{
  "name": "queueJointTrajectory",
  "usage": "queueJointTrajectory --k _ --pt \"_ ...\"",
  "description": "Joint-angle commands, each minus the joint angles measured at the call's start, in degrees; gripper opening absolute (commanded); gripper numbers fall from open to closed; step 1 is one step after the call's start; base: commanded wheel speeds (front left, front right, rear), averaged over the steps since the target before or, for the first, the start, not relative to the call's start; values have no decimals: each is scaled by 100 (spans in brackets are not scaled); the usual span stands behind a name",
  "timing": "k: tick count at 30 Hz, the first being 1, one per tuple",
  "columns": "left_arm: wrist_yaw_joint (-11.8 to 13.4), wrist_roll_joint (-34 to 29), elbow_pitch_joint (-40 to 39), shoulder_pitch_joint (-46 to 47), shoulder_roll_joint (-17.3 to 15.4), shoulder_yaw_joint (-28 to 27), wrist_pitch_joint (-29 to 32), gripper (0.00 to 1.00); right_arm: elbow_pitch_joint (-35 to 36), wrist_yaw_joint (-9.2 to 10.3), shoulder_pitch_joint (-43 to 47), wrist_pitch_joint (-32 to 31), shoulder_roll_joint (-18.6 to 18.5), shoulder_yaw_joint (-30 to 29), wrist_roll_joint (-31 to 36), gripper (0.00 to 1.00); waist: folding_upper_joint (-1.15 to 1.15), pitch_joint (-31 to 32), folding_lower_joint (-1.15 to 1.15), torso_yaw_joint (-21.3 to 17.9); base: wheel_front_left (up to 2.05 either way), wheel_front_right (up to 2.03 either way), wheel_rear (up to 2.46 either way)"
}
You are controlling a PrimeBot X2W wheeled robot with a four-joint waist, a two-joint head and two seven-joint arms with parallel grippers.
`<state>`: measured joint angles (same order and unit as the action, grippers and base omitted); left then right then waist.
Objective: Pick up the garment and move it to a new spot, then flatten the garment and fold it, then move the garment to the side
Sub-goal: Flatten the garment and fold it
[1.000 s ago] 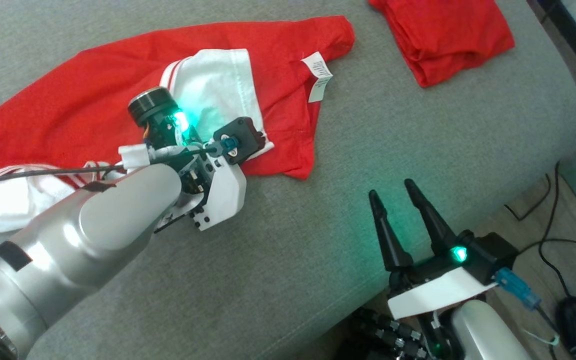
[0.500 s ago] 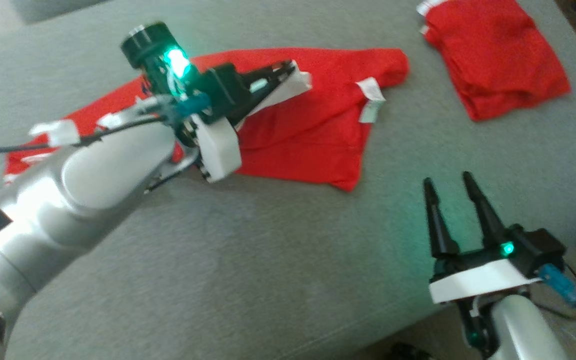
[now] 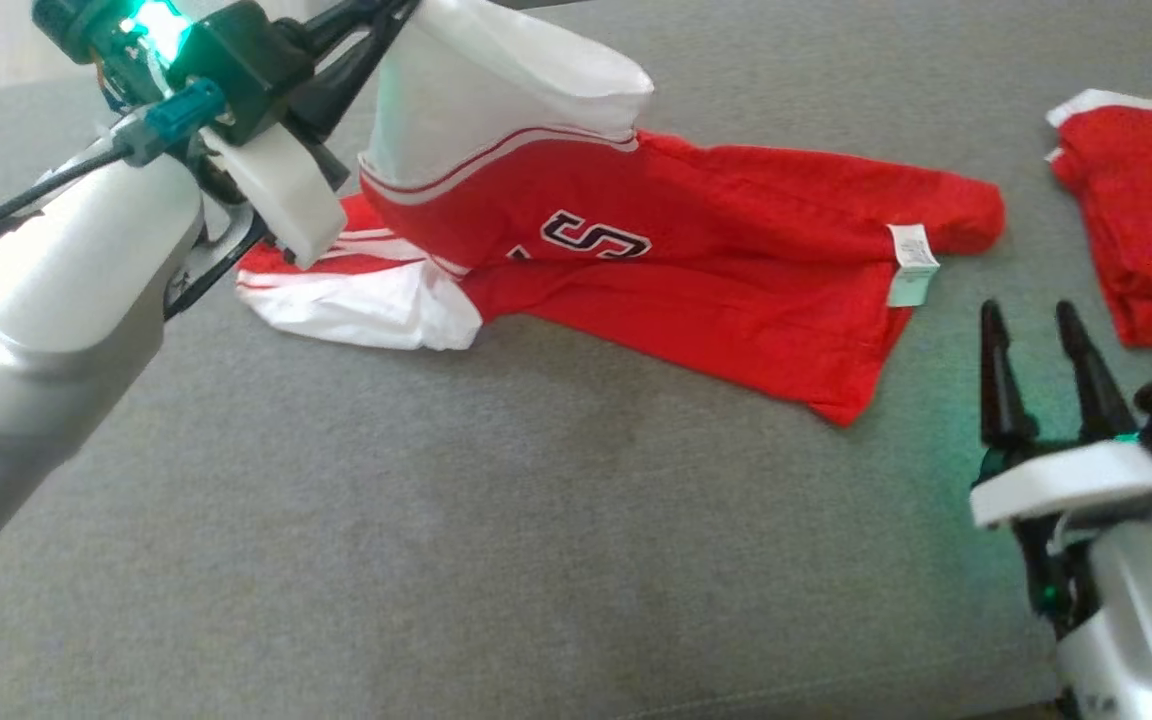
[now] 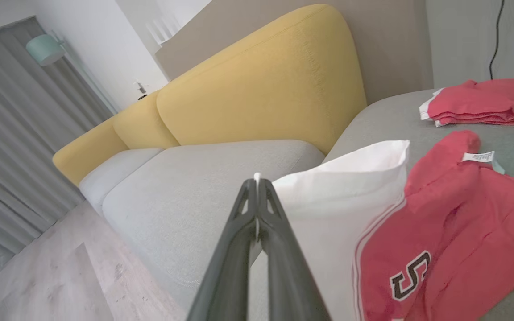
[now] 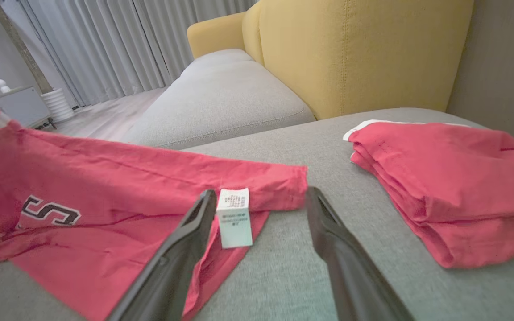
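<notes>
The garment (image 3: 696, 270) is a red shirt with white sleeves and a dark "S" print, partly lying on the grey cushion. My left gripper (image 3: 391, 12) is raised at the top left and is shut on the white sleeve (image 4: 341, 187), lifting that end into the air; its closed fingers (image 4: 257, 214) pinch the sleeve's edge. The garment's far end with a white label (image 5: 234, 216) still rests on the cushion. My right gripper (image 3: 1036, 330) hovers open at the lower right, its fingertips (image 5: 205, 200) close to the label end, holding nothing.
A folded red garment (image 3: 1151, 220) lies at the right on the grey cushion (image 3: 536, 520). Yellow backrests (image 4: 261, 80) stand behind, with another grey seat (image 5: 221, 102) and wooden floor beyond. The near part of the cushion is bare.
My left gripper has risen up and back with the white sleeve, pulling the garment's end off the cushion and exposing the "S". The camera has shifted too; the right gripper stays open.
</notes>
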<state>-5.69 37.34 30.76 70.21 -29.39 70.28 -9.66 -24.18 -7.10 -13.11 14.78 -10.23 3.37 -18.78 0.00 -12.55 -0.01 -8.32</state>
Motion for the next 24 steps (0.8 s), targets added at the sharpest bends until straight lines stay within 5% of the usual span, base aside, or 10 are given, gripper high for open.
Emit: queueJointTrajectory --k 1,10,24 --pt "44 0 -52 390 -166 -295 -48 0 -2 -39 -238 22 -152 109 -164 100 0 -58 1 96 0 0 0" --pt "86 -41 75 509 -96 -280 -121 0 -1379 -39 -1361 -283 -923 811 -1581 100 0 -318 1 227 0 0 0" --pt "43 -65 135 713 -48 -220 -130 0 -2590 -39 -2299 -368 -1300 1909 -1895 100 0 -633 1 318 0 0 0"
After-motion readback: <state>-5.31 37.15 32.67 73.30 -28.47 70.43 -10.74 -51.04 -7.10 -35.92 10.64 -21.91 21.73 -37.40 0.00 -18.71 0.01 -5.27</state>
